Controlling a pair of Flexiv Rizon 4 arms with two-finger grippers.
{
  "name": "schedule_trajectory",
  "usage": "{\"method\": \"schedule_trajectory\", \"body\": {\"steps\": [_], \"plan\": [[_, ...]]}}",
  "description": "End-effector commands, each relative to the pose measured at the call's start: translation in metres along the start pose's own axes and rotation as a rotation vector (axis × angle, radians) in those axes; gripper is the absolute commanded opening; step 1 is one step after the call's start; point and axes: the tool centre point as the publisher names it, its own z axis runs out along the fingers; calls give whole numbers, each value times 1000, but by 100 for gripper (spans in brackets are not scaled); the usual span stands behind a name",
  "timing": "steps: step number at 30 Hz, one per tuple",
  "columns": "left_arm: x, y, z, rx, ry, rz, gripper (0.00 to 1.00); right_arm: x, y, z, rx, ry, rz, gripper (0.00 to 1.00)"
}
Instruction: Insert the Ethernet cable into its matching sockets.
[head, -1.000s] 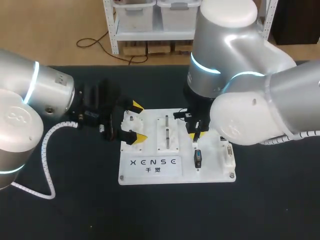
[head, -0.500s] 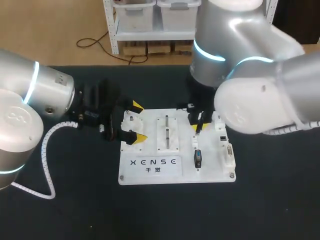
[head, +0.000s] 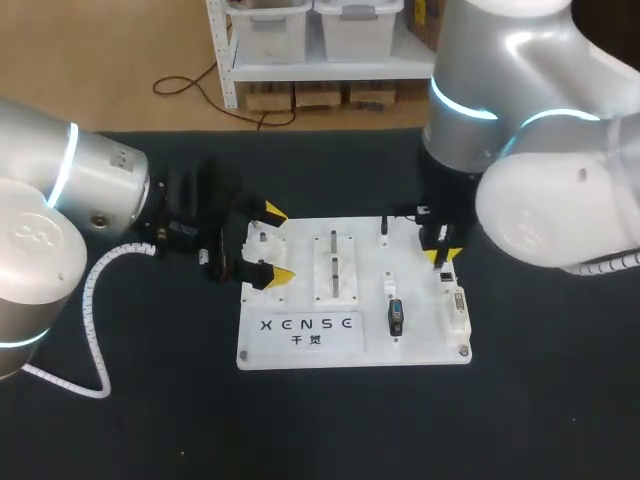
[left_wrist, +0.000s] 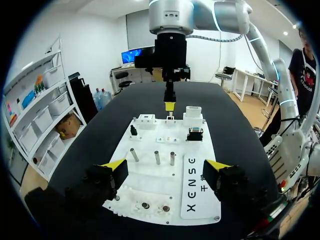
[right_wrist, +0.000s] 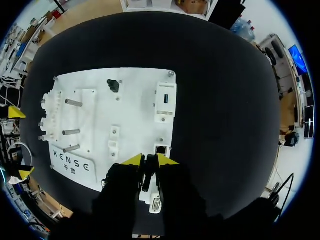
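From the head view, the right gripper hangs over the flat white plastic connector board, near its right edge. The left wrist view shows the left gripper hovering open above that board's left end, not placed to steady it. In the right wrist view, the right gripper pinches the dark Ethernet plug just short of the small square socket, so it should centre the plug, then press straight down.

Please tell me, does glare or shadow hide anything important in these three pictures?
Head view: highlights shine on both silver arm shells; the white plastic board is evenly lit. Left wrist view: the left gripper stands out dark against the board. Right wrist view: the right gripper has a black body showing little detail, and the slim dark plug in its grip is hard to make out.
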Motion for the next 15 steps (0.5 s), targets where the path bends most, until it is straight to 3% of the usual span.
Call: {"method": "schedule_trajectory", "body": {"steps": [1, 15], "plan": [[1, 0, 0, -2, -5, 2, 100, 3, -7, 3, -2, -11, 8, 0], [1, 0, 0, -2, -5, 2, 100, -3, -13, 13, 6, -11, 12, 0]]}}
